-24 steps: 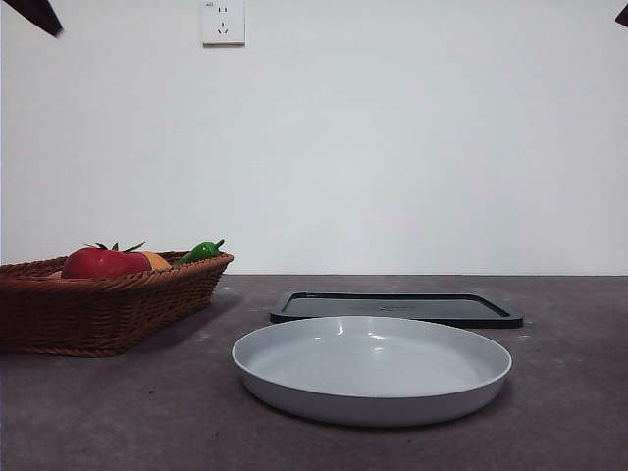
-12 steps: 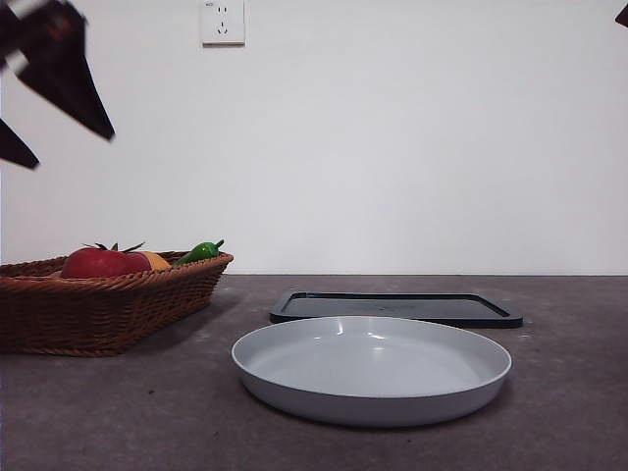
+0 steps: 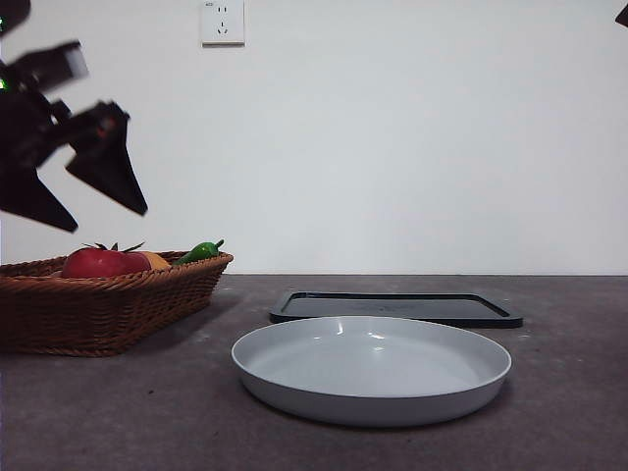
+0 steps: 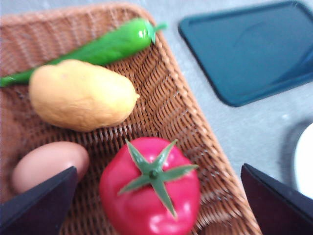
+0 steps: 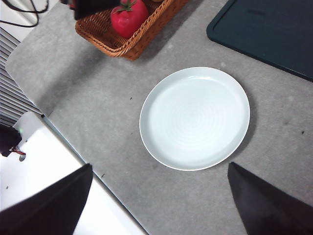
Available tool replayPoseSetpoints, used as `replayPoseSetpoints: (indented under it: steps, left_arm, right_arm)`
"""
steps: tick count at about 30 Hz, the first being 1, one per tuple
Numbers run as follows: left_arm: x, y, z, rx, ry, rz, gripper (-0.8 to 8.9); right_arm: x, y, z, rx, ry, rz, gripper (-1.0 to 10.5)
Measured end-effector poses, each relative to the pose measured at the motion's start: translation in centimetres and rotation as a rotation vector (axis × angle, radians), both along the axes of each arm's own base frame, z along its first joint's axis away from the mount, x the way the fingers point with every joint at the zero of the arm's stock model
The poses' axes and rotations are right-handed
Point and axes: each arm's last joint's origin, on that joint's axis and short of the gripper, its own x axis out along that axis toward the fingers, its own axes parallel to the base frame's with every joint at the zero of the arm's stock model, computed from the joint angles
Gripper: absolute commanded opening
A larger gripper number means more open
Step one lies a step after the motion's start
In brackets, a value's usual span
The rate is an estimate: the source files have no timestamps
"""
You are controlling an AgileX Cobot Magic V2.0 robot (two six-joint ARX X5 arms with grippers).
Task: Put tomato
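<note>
The glossy red tomato (image 4: 150,191) with its green spiky stem lies in the wicker basket (image 4: 176,107), near one corner. It also shows in the front view (image 3: 103,263) and in the right wrist view (image 5: 128,17). My left gripper (image 3: 88,201) hangs open right above the basket, its jaws spread to either side of the tomato (image 4: 156,205), not touching it. High over the table, my right gripper (image 5: 156,205) is open and empty off to the right of the grey plate (image 5: 194,117).
In the basket lie a green pepper (image 4: 98,49), a yellow-orange fruit (image 4: 80,95) and a pale egg-shaped thing (image 4: 46,164). The grey plate (image 3: 373,368) sits mid-table with a dark flat tray (image 3: 397,307) behind it. A wall with a socket (image 3: 223,22) closes the back.
My left gripper has come down from the top left corner to just above the basket. The basket, plate and tray have not moved.
</note>
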Motion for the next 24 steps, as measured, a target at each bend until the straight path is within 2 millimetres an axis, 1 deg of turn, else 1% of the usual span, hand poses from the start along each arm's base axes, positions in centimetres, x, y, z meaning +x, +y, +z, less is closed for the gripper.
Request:
replayPoseSetpoints:
  steps: [7, 16, 19, 20, 24]
  left_arm:
    - [1.3, -0.4, -2.2, 0.047, 0.033, 0.011, 5.30]
    - [2.0, -0.7, -4.1, 0.067, 0.081, -0.007, 5.30]
    - [2.0, -0.8, -4.2, 0.069, 0.087, -0.012, 5.24]
    - [2.0, -0.9, -4.2, 0.069, 0.084, -0.014, 5.08]
    - [2.0, -1.0, -4.2, 0.069, 0.084, -0.016, 3.59]
  right_arm:
    - [0.0, 0.0, 0.0, 0.000, 0.000, 0.000, 4.4]
    - [0.0, 0.0, 0.0, 0.000, 0.001, 0.000, 4.4]
    - [0.0, 0.0, 0.0, 0.000, 0.001, 0.000, 4.4]
    - [0.0, 0.0, 0.0, 0.000, 0.001, 0.000, 4.4]
    - [0.0, 0.0, 0.0, 0.000, 0.001, 0.000, 4.4]
